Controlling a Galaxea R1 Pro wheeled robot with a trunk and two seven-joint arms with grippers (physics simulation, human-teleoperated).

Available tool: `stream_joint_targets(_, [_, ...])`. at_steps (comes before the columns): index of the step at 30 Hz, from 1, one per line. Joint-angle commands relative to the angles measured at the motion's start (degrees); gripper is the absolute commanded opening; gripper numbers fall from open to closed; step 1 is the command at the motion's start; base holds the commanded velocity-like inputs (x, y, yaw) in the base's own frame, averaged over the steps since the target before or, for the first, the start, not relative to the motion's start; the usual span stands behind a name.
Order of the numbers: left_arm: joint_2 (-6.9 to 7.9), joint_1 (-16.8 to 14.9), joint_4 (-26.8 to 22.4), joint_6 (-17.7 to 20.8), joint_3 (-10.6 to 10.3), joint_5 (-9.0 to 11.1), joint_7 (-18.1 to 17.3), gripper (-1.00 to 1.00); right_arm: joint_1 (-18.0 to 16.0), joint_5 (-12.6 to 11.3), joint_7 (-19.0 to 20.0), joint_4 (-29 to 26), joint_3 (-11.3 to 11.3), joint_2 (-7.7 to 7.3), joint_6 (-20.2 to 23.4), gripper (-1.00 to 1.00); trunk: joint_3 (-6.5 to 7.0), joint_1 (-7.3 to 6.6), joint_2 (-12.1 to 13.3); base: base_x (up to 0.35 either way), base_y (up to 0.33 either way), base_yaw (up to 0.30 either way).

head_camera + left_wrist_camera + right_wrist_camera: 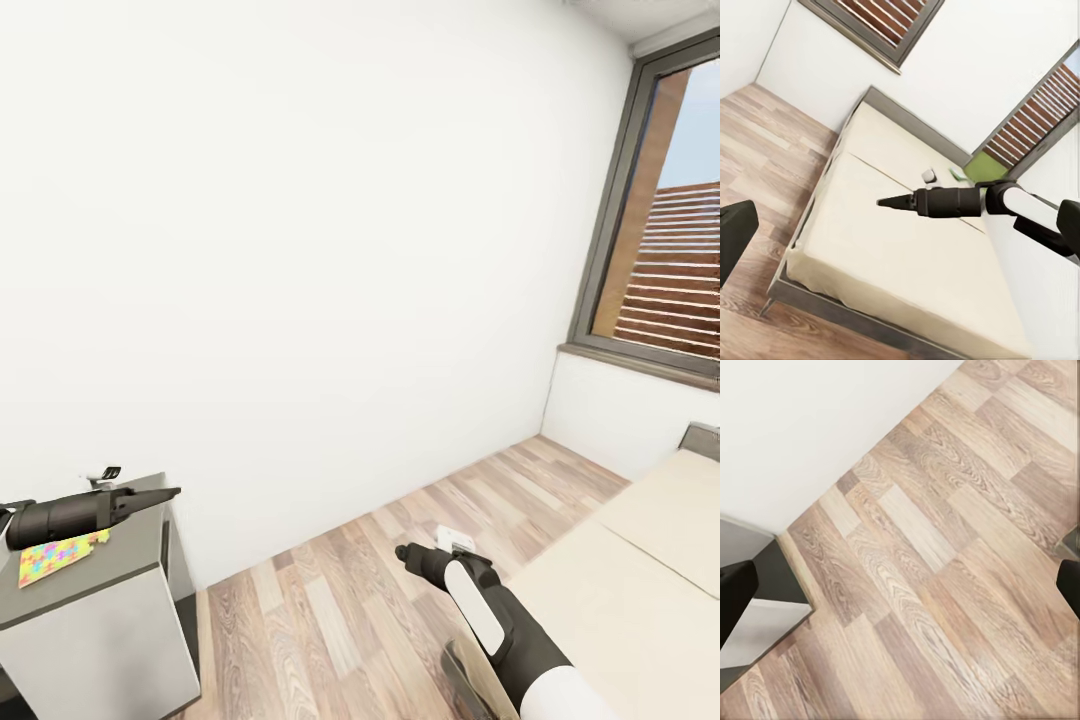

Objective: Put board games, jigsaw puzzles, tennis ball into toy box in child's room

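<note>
A colourful jigsaw puzzle (58, 557) lies flat on the grey table (130, 575) at the left. My left gripper (170, 493) hovers just above that table, beside the puzzle, pointing towards the bed; its fingers (735, 240) stand wide apart, holding nothing. Two small flat boxes (928, 175) (958, 173), likely board games, lie at the far end of the bed (900, 255). High over the wooden floor, my right gripper (403, 551) (881, 201) sits between table and bed. Its fingers (735, 592) are spread with nothing between them.
A white wall (300, 250) stands close ahead and a window (670, 270) is at the right. Wooden floor (330, 600) runs between the table and the bed (630, 600). A small white thing (455, 540) shows close by my right gripper.
</note>
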Motion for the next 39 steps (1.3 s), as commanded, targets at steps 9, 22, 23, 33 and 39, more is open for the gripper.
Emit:
stream_joint_targets(9, [0.02, 0.0, 0.0, 0.6, 0.0, 0.0, -0.2, 1.0, 0.0, -0.6, -0.6, 0.0, 0.1, -0.09, 0.0, 1.0, -0.03, 0.02, 0.0, -0.053, 0.0, -0.037])
stream_joint_targets(22, [0.02, 0.0, 0.0, 0.6, 0.0, 0.0, -0.2, 1.0, 1.3, -0.3, -0.4, 0.0, 0.2, -0.62, -4.2, 1.0, -0.03, 0.02, 0.0, -0.129, 0.0, -0.002])
stream_joint_targets(23, [0.02, 0.0, 0.0, 0.6, 0.0, 0.0, -0.2, 1.0, 1.3, -0.4, -0.4, 0.0, 0.2, -0.62, -4.3, 1.0, -0.03, 0.02, 0.0, -0.138, 0.0, 0.0])
stream_joint_targets(33, [0.03, 0.0, 0.0, 0.6, 0.0, 0.0, -0.2, 1.0, 1.4, -0.7, -0.5, -0.1, 0.1, -0.1, -4.6, 1.0, -0.03, 0.02, 0.0, -0.175, 0.0, -0.059])
stream_joint_targets(39, [0.02, 0.0, 0.0, 0.6, 0.0, 0.0, -0.2, 1.0, 1.4, -0.8, -0.4, -0.1, 0.0, -0.08, -4.5, 1.0, -0.03, 0.02, 0.0, -0.175, 0.0, -0.242])
